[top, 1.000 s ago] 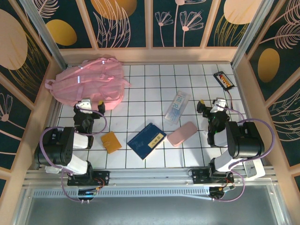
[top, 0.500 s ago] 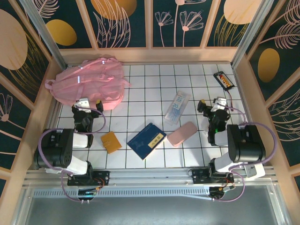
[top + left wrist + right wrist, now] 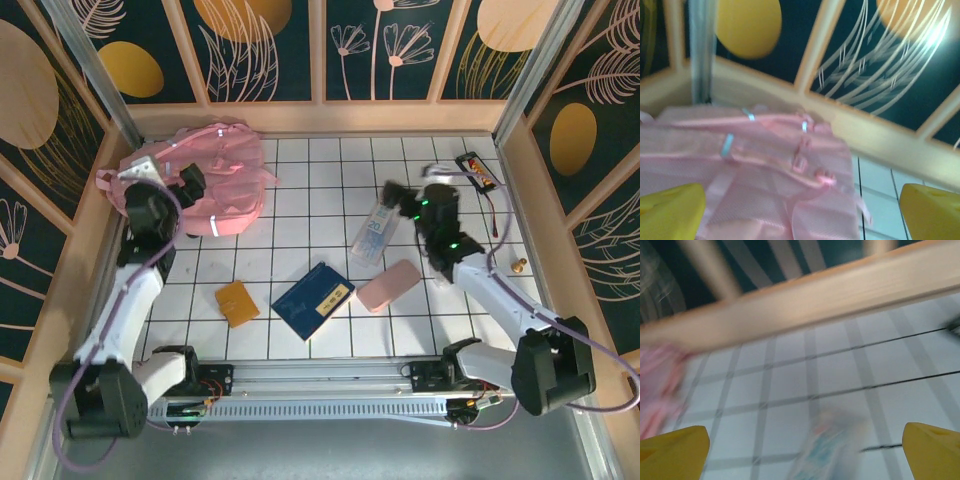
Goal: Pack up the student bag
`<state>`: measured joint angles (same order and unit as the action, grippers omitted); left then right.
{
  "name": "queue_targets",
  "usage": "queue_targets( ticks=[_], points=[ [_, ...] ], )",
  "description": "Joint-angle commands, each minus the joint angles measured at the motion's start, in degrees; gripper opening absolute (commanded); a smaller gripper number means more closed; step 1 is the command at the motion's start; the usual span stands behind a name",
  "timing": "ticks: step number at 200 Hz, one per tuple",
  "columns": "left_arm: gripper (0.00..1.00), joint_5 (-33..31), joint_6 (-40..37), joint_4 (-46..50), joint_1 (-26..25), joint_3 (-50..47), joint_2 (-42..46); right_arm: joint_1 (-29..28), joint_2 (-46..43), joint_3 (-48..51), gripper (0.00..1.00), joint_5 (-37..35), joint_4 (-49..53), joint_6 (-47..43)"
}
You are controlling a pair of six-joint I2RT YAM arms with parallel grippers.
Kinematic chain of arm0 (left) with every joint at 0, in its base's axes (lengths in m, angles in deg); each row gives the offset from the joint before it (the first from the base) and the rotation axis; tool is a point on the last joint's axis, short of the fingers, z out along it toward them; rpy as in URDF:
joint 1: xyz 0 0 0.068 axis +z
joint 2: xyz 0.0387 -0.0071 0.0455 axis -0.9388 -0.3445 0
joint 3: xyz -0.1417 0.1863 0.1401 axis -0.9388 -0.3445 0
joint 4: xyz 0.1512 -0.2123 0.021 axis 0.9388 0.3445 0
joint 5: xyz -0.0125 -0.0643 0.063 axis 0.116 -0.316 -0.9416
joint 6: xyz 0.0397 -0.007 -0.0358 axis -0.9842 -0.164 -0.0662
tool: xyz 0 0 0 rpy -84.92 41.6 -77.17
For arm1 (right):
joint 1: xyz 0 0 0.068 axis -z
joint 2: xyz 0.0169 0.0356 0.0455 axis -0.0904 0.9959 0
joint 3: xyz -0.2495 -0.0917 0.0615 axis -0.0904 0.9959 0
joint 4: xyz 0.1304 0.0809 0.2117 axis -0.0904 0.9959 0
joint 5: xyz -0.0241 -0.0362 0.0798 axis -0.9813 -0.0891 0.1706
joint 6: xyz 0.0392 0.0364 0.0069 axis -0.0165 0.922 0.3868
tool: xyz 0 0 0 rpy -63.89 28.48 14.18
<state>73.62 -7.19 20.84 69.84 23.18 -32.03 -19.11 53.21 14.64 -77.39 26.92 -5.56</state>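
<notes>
The student bag (image 3: 215,165) is a large pink backpack lying flat in the far left corner; the left wrist view shows it close up (image 3: 765,165), blurred. My left gripper (image 3: 165,182) hovers over the bag's near left part, open, yellow fingertips (image 3: 670,210) wide apart with nothing between them. My right gripper (image 3: 410,188) hangs open above the far end of a clear pencil case (image 3: 377,228), which appears blurred low between its jaws (image 3: 832,450). It holds nothing.
On the white grid table lie a flat pink case (image 3: 388,285), a blue notebook (image 3: 313,300) and a small orange item (image 3: 237,302). A black item with red parts (image 3: 477,170) sits far right. Wooden walls (image 3: 320,118) enclose the table.
Both arms have unfolded from their rest near the front. The left reached up and left over the bag; the right swung forward and left over the clear pencil case. Both stayed open.
</notes>
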Motion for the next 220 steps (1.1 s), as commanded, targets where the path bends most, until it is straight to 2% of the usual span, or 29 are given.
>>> queue_targets(
  ticks=[1,20,39,71,90,112,129,145,173,192,204,220],
  points=[
    [0.99,1.28,1.43,17.49,0.01,6.09,-8.67,-10.63,-1.29,1.57,0.99,5.29,0.17,-4.27],
    [0.99,-2.8,4.14,23.91,0.18,14.49,-15.79,-19.43,0.79,2.03,0.99,6.33,-4.99,-8.84],
    [0.99,-4.14,8.66,25.86,1.57,19.5,-21.78,-26.65,2.58,3.66,0.99,4.94,-11.39,-15.79],
    [0.99,0.09,20.87,26.65,9.93,24.33,-29.8,-31.22,5.76,2.15,0.99,6.12,-11.64,-17.17],
    [0.99,0.94,25.0,26.84,14.9,26.38,-33.19,-32.47,5.99,1.79,0.99,5.39,-9.87,-17.63],
    [0.99,0.69,28.79,27.38,17.5,27.77,-36.95,-32.67,4.78,2.55,0.99,4.98,-8.53,-17.46],
    [0.99,-0.32,30.95,27.24,18.41,27.2,-39.0,-32.68,3.53,3.06,0.99,4.4,-7.56,-17.53],
    [0.99,0.97,31.5,23.05,18.71,25.73,-41.3,-32.7,2.19,3.61,0.99,3.45,-7.1,-17.67],
    [0.99,7.85,32.0,18.28,18.64,27.21,-47.04,-32.69,0.46,4.07,0.99,2.18,-6.4,-17.51],
    [0.99,6.05,33.87,19.64,18.69,27.22,-48.15,-32.68,-0.03,3.86,0.99,1.74,-5.89,-17.25],
    [0.91,4.0,34.79,19.09,18.71,25.36,-47.31,-32.66,0.07,3.15,0.99,1.07,-4.89,-16.88],
    [0.62,3.12,34.48,18.71,18.66,24.28,-46.99,-32.66,0.41,1.87,0.99,0.4,-3.15,-15.87]
  ],
)
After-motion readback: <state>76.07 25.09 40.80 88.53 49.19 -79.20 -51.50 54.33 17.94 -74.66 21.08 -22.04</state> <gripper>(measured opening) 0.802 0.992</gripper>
